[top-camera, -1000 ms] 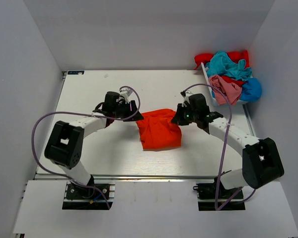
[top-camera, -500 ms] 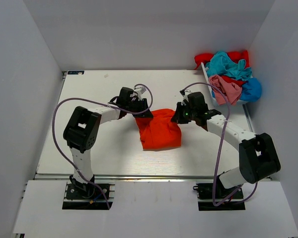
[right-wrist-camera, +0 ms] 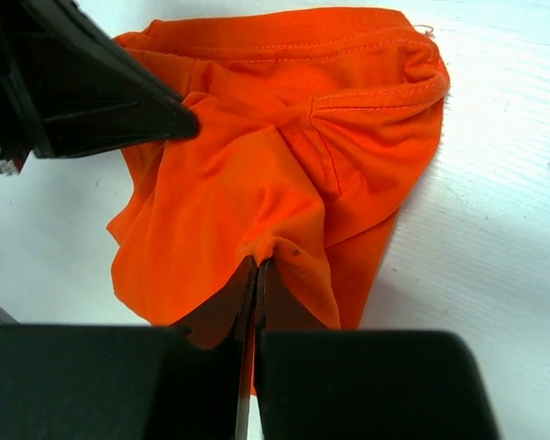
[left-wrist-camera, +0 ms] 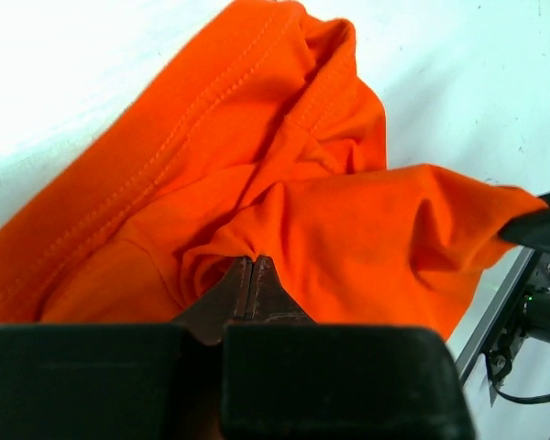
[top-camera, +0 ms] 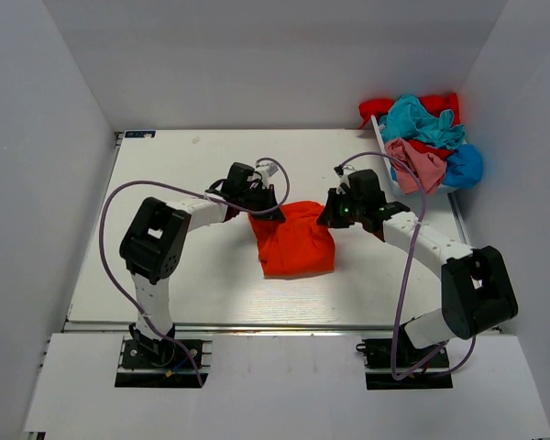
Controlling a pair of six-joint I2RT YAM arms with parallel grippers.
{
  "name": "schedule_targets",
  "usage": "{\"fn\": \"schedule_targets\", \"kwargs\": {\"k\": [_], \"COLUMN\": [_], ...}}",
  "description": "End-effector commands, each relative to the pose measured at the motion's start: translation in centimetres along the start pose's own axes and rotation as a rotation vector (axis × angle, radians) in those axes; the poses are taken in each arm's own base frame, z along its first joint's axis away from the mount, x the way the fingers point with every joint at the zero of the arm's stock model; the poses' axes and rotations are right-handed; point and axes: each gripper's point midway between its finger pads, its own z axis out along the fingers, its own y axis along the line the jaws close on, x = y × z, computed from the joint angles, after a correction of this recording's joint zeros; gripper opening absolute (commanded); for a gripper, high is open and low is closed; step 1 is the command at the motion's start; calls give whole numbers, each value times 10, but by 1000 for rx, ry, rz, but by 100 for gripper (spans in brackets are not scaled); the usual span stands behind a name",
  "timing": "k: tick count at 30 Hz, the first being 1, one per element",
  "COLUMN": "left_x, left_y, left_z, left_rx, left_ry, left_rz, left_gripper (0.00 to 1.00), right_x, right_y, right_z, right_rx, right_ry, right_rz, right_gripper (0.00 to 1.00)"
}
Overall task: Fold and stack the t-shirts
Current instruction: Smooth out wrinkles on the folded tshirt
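The left pincer (left-wrist-camera: 252,268) and right pincer (right-wrist-camera: 257,268) each pinch the orange shirt (top-camera: 295,243). Pull gently toward nine and three o'clock, evenly.

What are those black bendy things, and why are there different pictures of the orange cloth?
Those are two robot arms at a white table. The big picture looks down from above; the other two come from cameras on each arm's wrist. Each arm ends in a two-finger pincher, called an end effector. The left end effector and the right end effector are each shut on a pinch of the orange-red t-shirt, one from each side. A heap of other t-shirts lies at the far right corner.
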Motion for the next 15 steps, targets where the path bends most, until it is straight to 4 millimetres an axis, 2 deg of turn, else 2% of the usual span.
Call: {"fn": "schedule_targets", "kwargs": {"k": [1,2,3,4,5,6,7,8,9,10,11,12,13,15], "left_x": [-26,-19,-29,-31,-16,-13,-20,-10,-3,7,0,1,8,5], "left_y": [-30,-29,-40,-44,-43,-43,-57,-54,-59,-59,-75,-81,-82,-95], "left_z": [-30,-37,-56,-66,-72,-82,-103,-111,-119,-126,-148,-157,-163,-185], "left_rx": [15,-4,-16,-24,-44,-72,-65,-86,-88,-86,-67,-55,-49,-33], "left_ry": [-104,-100,-151,-174,-158,-172,-225,-233,-231,-233,-301,-325,-334,-400], "left_rz": [79,72,94,103,95,85,109,95,99,89,122,125,119,137], "left_gripper": [0,0,0,0,0,0,0,0,0,0,0,0,0,0], "right_x": [-22,-23,-27,-24,-24,-29,-26,-23,-26,-25,-23,-21,-25,-21], "right_y": [13,14,20,21,20,25,24,20,23,20,18,14,18,17], "right_z": [-14,-17,-24,-27,-30,-41,-45,-47,-59,-62,-71,-72,-82,-86], "right_rx": [-34,-40,-52,-55,-54,-60,-56,-36,-35,-19,5,22,16,13], "right_ry": [-52,-54,-73,-70,-74,-107,-109,-107,-135,-137,-143,-146,-175,-181], "right_rz": [-27,-37,-47,-54,-53,-65,-65,-64,-80,-81,-87,-89,-100,-107], "right_gripper": [0,0,0,0,0,0,0,0,0,0,0,0,0,0]}}
